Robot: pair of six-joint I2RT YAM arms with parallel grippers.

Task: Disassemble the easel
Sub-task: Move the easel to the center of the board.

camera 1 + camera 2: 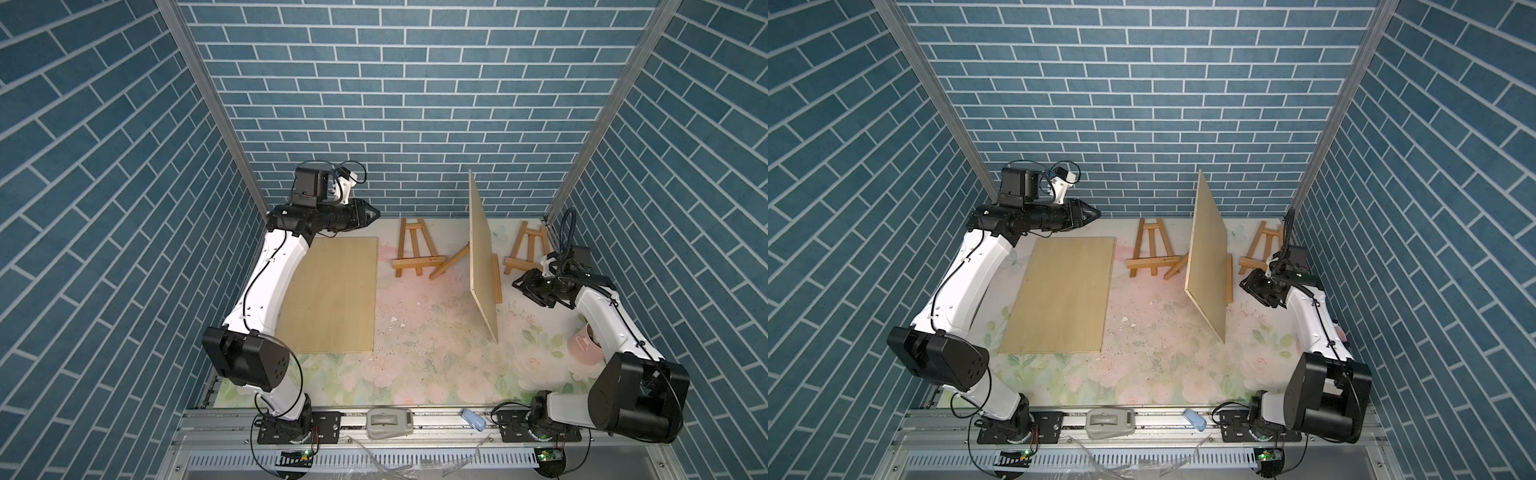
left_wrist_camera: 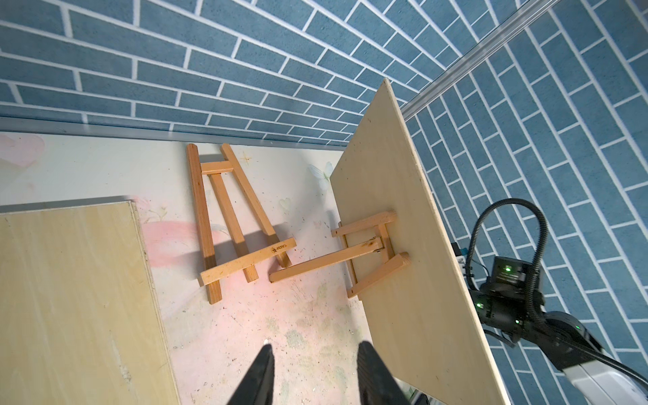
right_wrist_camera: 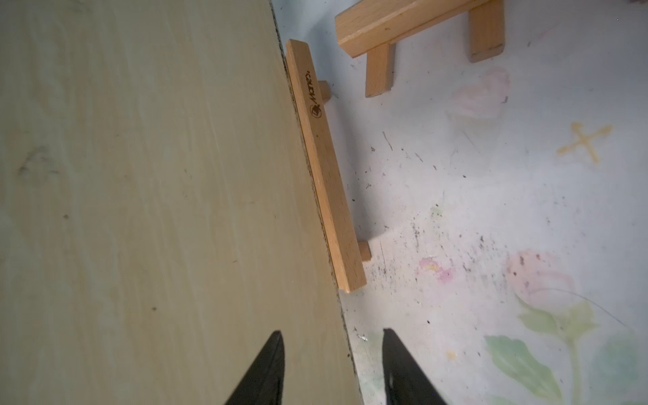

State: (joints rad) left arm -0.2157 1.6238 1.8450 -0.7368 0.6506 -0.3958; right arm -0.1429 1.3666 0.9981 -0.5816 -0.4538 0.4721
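Standing easel (image 2: 371,247): erect at mid-table toward the back wall, rear leg splayed, with the upright board (image 1: 482,249) leaning on it. Not yet dismantled.

Left folded easel (image 1: 413,249) and right folded easel (image 1: 525,249) lie flat on either side of it. A flat board (image 1: 332,295) lies on the table (image 1: 436,332) further left.

Judged partly done (one set left standing). Outstanding: lift the board off, fold the leg, lay both down.

Right gripper (image 3: 331,333): jaws apart, empty, near the upright board's front face, apparently clear of it in both top views.

Left gripper (image 2: 315,347): jaws apart, empty, raised at back left, well apart from the standing easel.
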